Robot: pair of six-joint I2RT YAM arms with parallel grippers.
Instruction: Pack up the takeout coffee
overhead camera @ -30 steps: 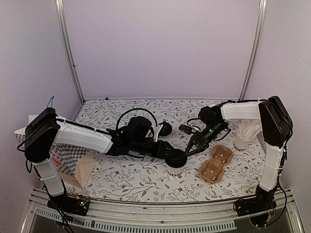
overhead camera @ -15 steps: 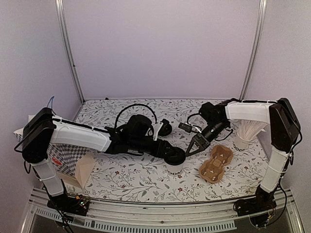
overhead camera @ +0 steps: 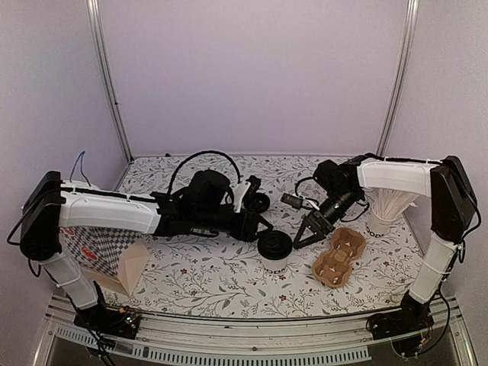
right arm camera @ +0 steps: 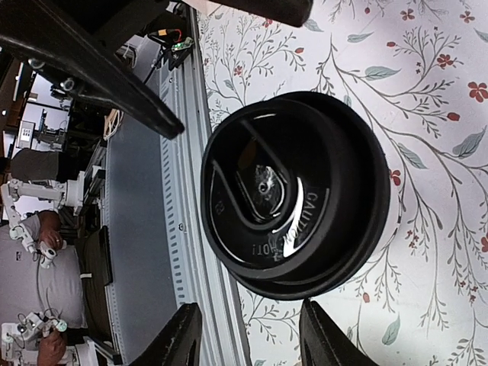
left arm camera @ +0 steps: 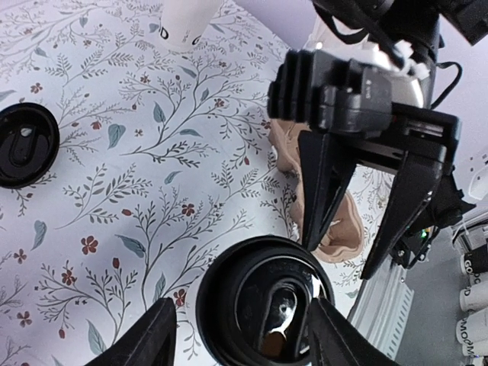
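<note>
I am seeing the left gripper point(left arm camera: 240, 302) and right gripper point(right arm camera: 250, 305) about half open beside the black-lidded white paper cup point(overhead camera: 274, 251).

Pale lilac walls point(overhead camera: 252, 69) with two metal uprights point(overhead camera: 107, 76) enclose a floral-patterned table point(overhead camera: 213, 282).

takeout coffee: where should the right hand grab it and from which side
The takeout coffee stands upright, so pinch its white paper wall just below the black lid, whose rim overhangs. Come in level from its right, where the open right hand faces it.
</note>
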